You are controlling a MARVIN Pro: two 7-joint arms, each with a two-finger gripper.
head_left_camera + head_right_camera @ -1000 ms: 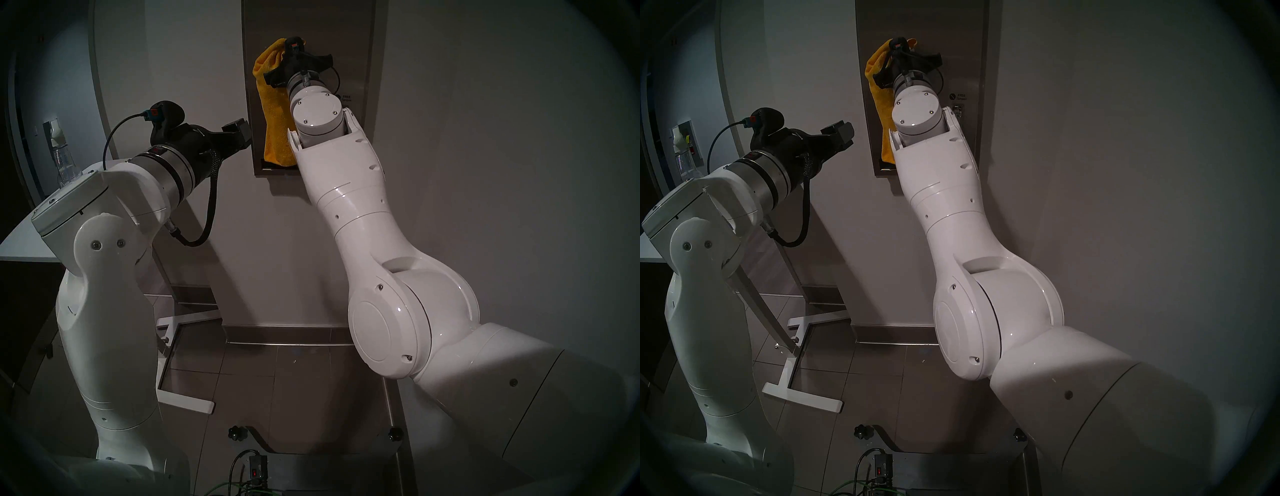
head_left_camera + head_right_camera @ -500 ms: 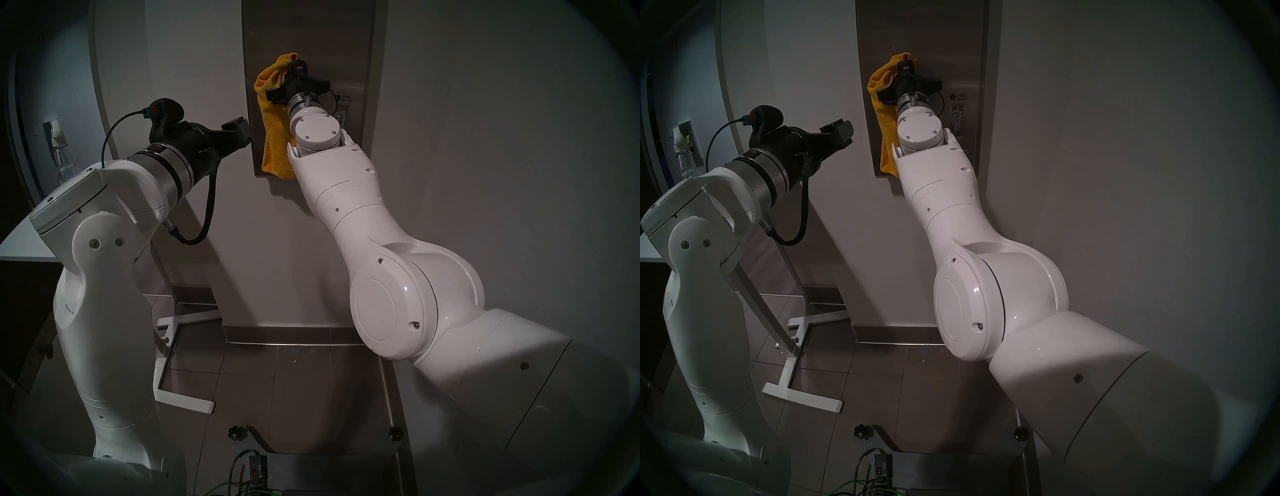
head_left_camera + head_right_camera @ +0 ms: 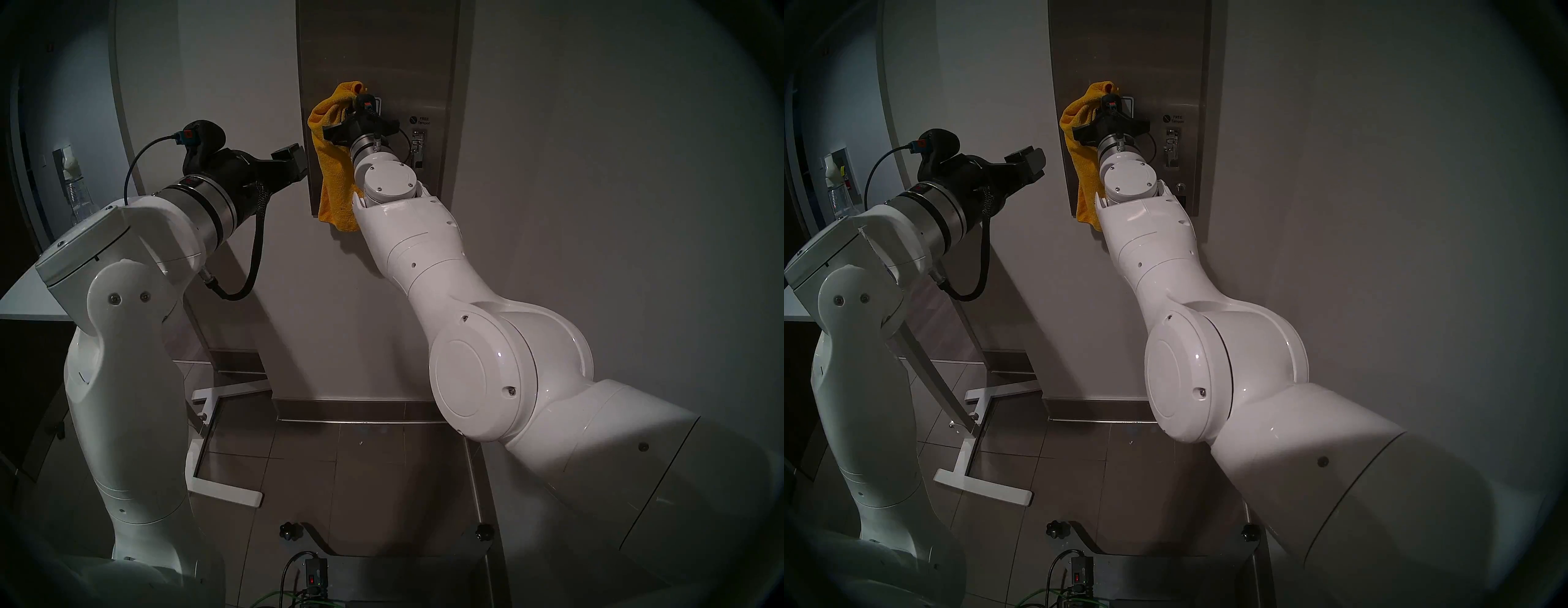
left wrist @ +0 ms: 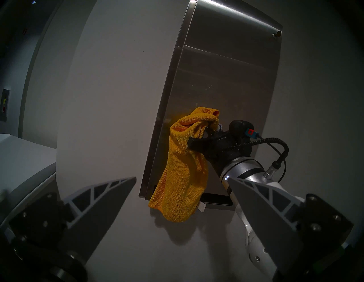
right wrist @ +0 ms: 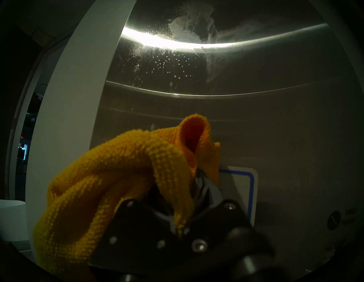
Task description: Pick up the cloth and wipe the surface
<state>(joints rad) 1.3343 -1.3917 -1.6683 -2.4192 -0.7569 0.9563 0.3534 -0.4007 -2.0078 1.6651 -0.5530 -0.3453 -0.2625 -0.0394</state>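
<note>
1. I see my right gripper (image 4: 211, 129) clamped tight on a bunched top fold of the mustard-yellow cloth (image 3: 333, 170), pressed up at the brushed steel dispenser front (image 3: 382, 51)
2. The cloth hangs down the left half of that steel panel; its lower end drapes past the panel's bottom edge onto the grey wall (image 3: 594, 212) below
3. From the left wrist view, the cloth (image 4: 183, 173) covers the left end of the dark slot (image 4: 216, 198) at the panel's foot
4. In the right wrist view, the cloth (image 5: 118, 177) humps over the gripper body, and a white label with a blue border (image 5: 244, 187) sits just right of it on the steel
5. Higher on the panel I see droplets and a pale smear (image 5: 189, 29) near a bright strip of glare
6. To the right of my right wrist I see a small "FREE" sign (image 3: 423, 120) with a coin mechanism (image 3: 418, 146) under it
7. My left gripper (image 4: 181, 189) hangs in the air left of the dispenser, jaws wide apart and holding nothing, well clear of the cloth
8. A white tabletop (image 3: 25, 297) shows at the far left, behind my left arm
</note>
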